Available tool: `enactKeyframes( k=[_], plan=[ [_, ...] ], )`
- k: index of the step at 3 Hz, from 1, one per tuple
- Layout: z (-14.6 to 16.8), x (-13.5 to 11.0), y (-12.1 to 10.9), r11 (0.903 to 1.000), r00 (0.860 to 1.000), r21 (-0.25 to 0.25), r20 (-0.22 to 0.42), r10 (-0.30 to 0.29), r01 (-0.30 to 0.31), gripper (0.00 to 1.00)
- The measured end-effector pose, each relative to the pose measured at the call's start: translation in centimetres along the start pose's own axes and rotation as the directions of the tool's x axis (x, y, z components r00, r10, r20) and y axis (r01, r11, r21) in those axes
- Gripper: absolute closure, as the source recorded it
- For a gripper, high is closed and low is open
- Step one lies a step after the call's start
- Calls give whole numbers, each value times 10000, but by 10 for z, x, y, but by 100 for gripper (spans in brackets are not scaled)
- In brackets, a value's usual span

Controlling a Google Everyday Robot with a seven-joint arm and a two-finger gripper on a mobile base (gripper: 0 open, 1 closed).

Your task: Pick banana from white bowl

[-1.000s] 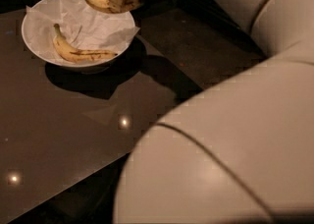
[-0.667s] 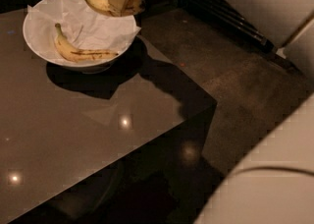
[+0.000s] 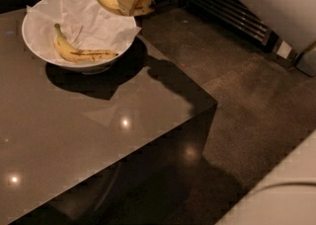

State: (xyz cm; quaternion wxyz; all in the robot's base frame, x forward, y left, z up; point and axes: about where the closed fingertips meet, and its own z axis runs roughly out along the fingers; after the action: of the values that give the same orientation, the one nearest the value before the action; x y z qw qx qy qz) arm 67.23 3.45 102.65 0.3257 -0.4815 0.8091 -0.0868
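Up at the far edge, the pale two-finger gripper [image 3: 129,1] is clamped across the middle of the slim yellow banana with brown flecks [image 3: 105,2]. That banana sits over the back rim of the wide glossy white bowl [image 3: 28,41], stem pointing left above the crumpled white paper lining [image 3: 94,21]. A plumper curved banana with a dark streak [image 3: 81,55] lies inside. The bowl rests on a dark polished table [image 3: 74,140].

white bowl [image 3: 25,39]: glossy | paper [image 3: 94,21]: crumpled | table [image 3: 74,140]: polished | gripper [image 3: 129,6] clasping banana [image 3: 106,3] at rim: plastic
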Motion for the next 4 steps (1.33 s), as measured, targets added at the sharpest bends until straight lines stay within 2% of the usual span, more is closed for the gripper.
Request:
enactKeyframes(
  k=[1, 2, 3, 4],
  plan=[
    [-5, 14, 28, 9996, 9989, -71, -388, 260, -263, 100],
    [-5, 14, 28, 9996, 9989, -70, -388, 260, -263, 100],
    [-21, 19, 45, 9993, 9991, -1, -184, 387, -387, 100],
    [-51, 19, 84, 9967, 9966, 205, 285, 773, -779, 100]
  ],
)
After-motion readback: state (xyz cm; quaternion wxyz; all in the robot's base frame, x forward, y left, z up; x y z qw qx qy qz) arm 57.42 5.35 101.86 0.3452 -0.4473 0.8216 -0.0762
